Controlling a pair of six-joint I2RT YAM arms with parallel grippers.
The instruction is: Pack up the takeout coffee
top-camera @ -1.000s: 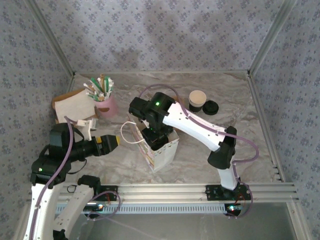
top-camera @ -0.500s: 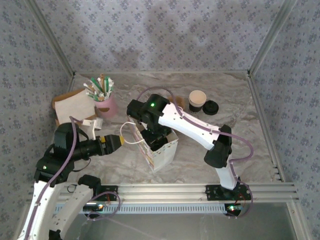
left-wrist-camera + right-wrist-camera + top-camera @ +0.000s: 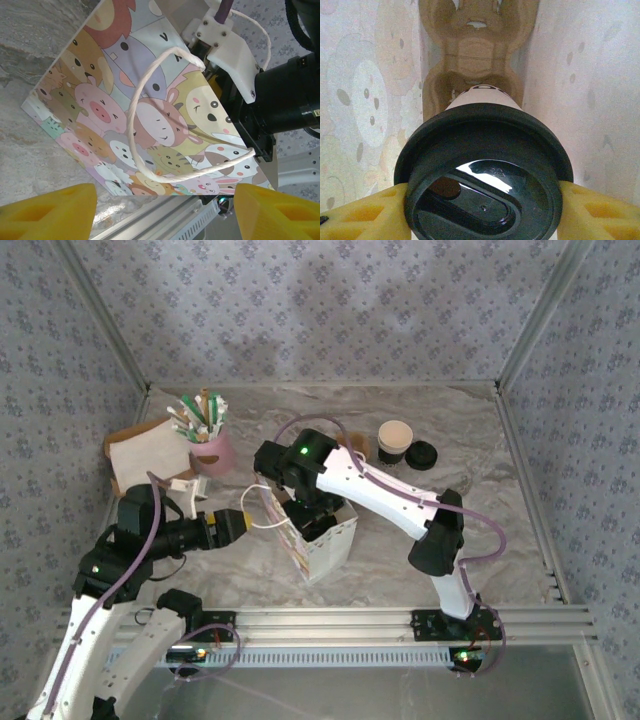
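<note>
One lidded cup hangs inside the bag: the right end effector (image 3: 480, 215), reaching down through the mouth of the cartoon-printed paper bag (image 3: 125, 115), grips the takeout coffee (image 3: 482, 165) by its sides just under the black lid. Beneath it, a brown pulp carrier (image 3: 477, 55) lines the bag's floor; whether the cup's base already sits in a well is hard to tell. The left end effector (image 3: 162, 212) stands released and empty, just beside the bag's printed side. By this look the packing is well advanced, with seating, letting go and lifting clear left to do. An uncovered second cup (image 3: 395, 438) and a loose lid (image 3: 421, 454) wait on the tabletop (image 3: 480, 520), well apart from the bag.
</note>
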